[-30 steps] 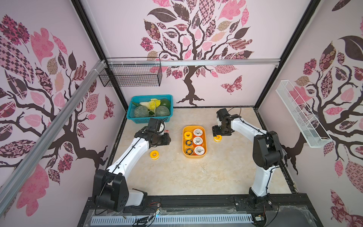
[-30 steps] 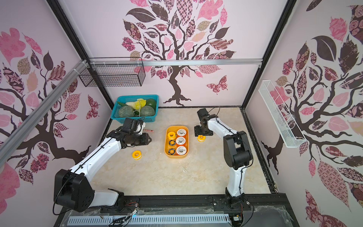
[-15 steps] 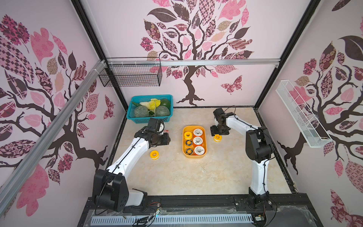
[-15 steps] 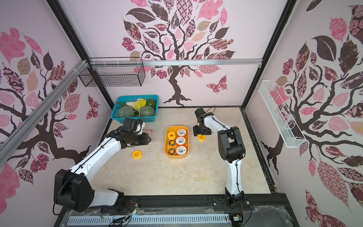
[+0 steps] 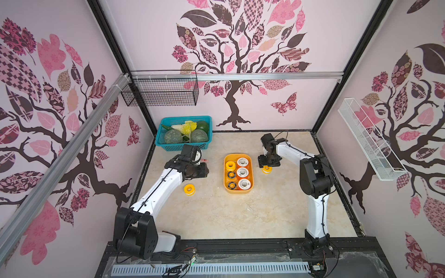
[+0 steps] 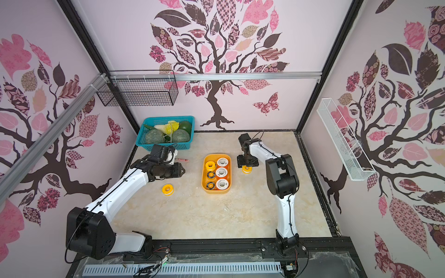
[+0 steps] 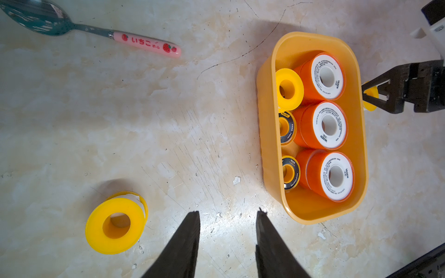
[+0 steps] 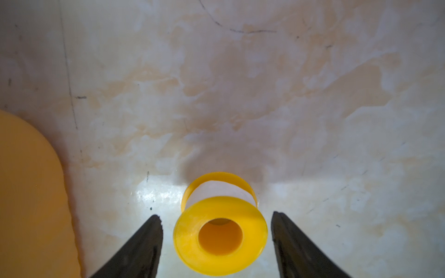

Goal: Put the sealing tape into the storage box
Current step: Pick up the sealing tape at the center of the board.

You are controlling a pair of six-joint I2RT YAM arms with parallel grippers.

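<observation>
A yellow spool (image 8: 220, 237), white tape between its flanges, lies flat on the table (image 8: 265, 96) just beside the box (image 8: 29, 192). The right gripper (image 8: 216, 216) straddles it, jaws open, clear of both sides. The left gripper (image 7: 227, 211), parted and empty, hangs near another spool (image 7: 115, 222).

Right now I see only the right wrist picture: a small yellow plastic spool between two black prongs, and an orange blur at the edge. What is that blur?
Observer: That is the shallow yellow-orange plastic storage box. Six tape spools already sit inside it.
Operator: Are any spools left elsewhere?
Observer: One more plain yellow spool lies flat on the marble-patterned table, beyond the box and near the left gripper.
Operator: Is that gripper holding something?
Observer: No. Its jaws stand apart with nothing between them.
</observation>
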